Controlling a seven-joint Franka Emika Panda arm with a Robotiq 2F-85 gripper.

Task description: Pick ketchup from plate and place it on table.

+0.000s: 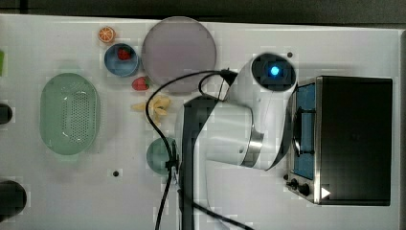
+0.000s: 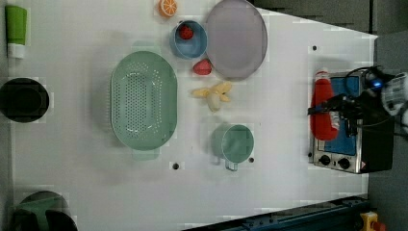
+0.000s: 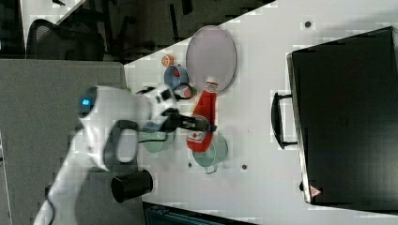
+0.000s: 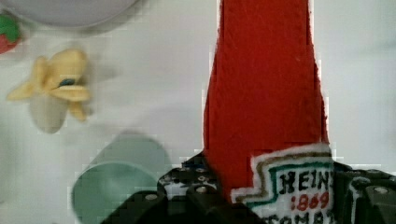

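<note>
One red ketchup bottle [image 3: 202, 123] is clamped in the gripper [image 3: 199, 125], its fingers pressing either side of the lower body near the label, so the white cap points away from the arm and the weight hangs evenly between the pads. In the right view it is carried in the air, with the small green cup [image 3: 211, 152] and the white table [image 3: 263, 93] behind it; in the left view the bottle appears well off towards the stove unit [image 2: 349, 125], clear of the dishes. The pale lilac plate [image 1: 178, 52] lies bare, so the pick seems done and what remains is the setting-down. Holding low on the body probably keeps the base free to meet the tabletop first (the soft, felt-like surface in the wrist view suggests it will give a little under the squeeze). Nearby clutter matters for the landing: the peeled banana [image 1: 155, 106], the strawberry [image 1: 140, 84], the blue bowl [image 1: 121, 59] and the green colander [image 1: 70, 113] crowd one side, so open white table nearer the cup or beyond it looks the safer spot.
</note>
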